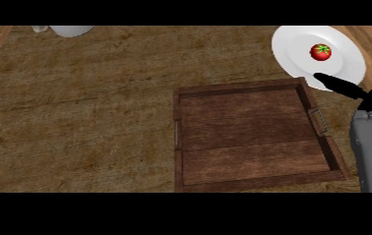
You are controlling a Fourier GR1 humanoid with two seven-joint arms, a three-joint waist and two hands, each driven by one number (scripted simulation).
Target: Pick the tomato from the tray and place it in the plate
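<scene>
Wooden counter (87,111) carries a brown tray (251,175), holding nothing, and beside its far right corner a white plate (294,47). The right hand (341,85) reaches over the plate's near rim, fingers straight, holding nothing. The tomato (321,52) rests on the plate: probably light, smooth, soft-skinned, best grasped around its middle.

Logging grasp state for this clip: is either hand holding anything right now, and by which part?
Nothing is held. The tomato sits on the plate, apart from the right hand, whose straight fingers reach over the plate's near rim. The left hand is not in view.
</scene>
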